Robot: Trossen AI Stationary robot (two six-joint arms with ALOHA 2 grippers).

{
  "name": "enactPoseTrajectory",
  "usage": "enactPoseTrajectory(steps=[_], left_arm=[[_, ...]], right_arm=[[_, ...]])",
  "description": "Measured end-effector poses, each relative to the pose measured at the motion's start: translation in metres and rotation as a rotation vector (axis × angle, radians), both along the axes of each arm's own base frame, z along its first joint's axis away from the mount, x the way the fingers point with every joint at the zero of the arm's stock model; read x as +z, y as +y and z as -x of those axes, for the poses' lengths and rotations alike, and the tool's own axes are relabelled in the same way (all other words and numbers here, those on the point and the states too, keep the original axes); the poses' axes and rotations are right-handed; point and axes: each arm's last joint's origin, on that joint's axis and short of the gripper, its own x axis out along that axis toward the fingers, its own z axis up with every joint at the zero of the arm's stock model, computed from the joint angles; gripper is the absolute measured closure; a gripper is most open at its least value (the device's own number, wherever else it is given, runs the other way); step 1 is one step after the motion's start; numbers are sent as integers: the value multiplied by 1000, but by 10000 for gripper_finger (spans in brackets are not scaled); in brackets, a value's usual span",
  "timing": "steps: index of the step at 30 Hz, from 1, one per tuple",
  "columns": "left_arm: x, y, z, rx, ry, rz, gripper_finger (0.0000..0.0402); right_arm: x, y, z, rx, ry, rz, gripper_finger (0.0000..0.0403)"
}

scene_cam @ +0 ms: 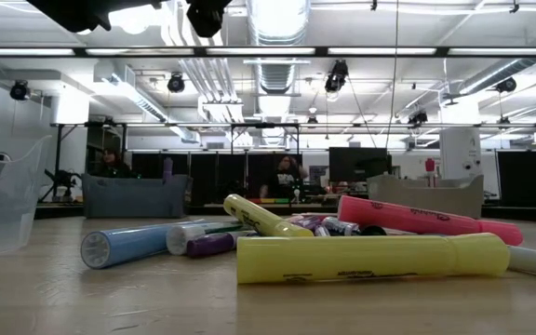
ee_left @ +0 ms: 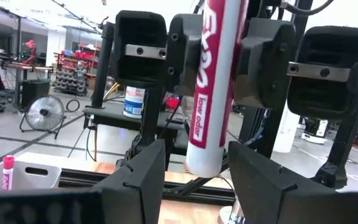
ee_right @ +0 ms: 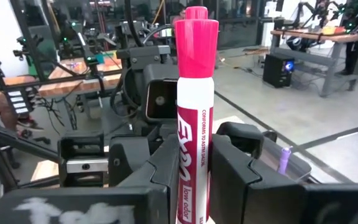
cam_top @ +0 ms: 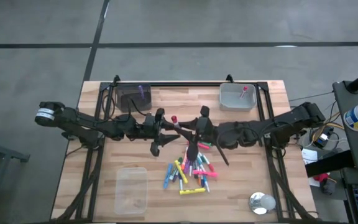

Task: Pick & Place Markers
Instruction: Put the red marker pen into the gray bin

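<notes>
A red marker [ee_right: 194, 118] stands upright above the middle of the table, pinched by the right gripper [ee_right: 191, 186], apparently for a handover. The left gripper [ee_left: 194, 180] faces it, fingers spread wide around the barrel without gripping; the other markers [cam_top: 191, 171] lie heaped on the table [cam_top: 263, 164] below
</notes>
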Motion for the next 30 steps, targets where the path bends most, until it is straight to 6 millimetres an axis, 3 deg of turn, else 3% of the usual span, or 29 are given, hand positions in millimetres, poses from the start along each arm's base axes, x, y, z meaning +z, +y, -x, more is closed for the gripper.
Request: enactPoseTrajectory(steps=[14, 30], left_arm=[[4, -1, 1, -30, -41, 13, 247], [3, -1, 0, -31, -34, 20, 333]], right_arm=[[-7, -1, -1, -1, -5, -19, 337], [-10, -6, -2, 12, -14, -43, 337]])
